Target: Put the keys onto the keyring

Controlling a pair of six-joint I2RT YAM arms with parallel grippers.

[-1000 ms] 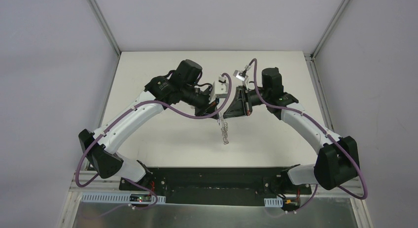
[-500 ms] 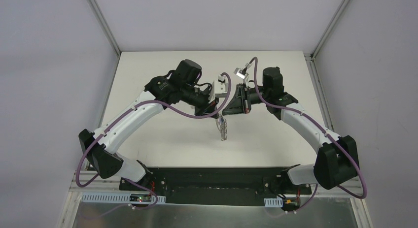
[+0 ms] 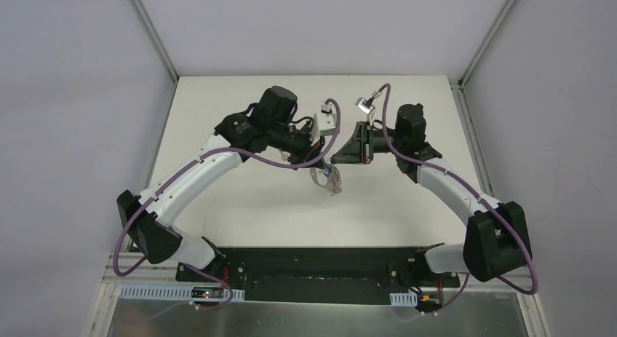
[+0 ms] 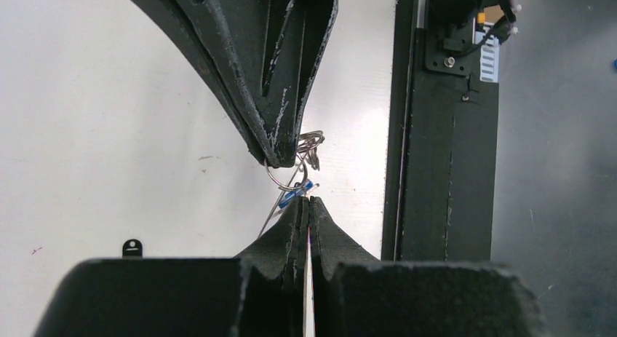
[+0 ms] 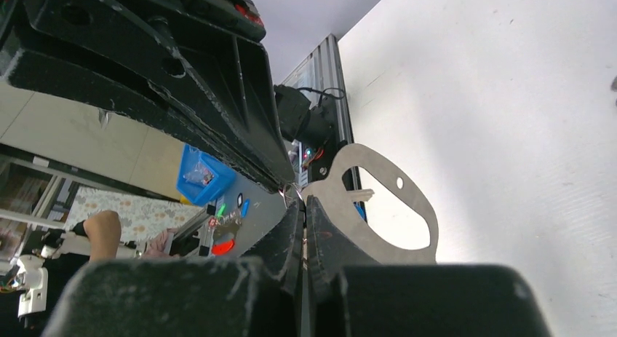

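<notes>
Left hand (image 3: 321, 164) nose-to-nose with right hand (image 3: 334, 160) (bare table (image 3: 255, 206) around)

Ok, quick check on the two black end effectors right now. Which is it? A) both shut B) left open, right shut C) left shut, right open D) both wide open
A: each wrist view shows its own jaws pressed together to the tips, with no gap, on the left end effector and the right end effector alike.
</notes>
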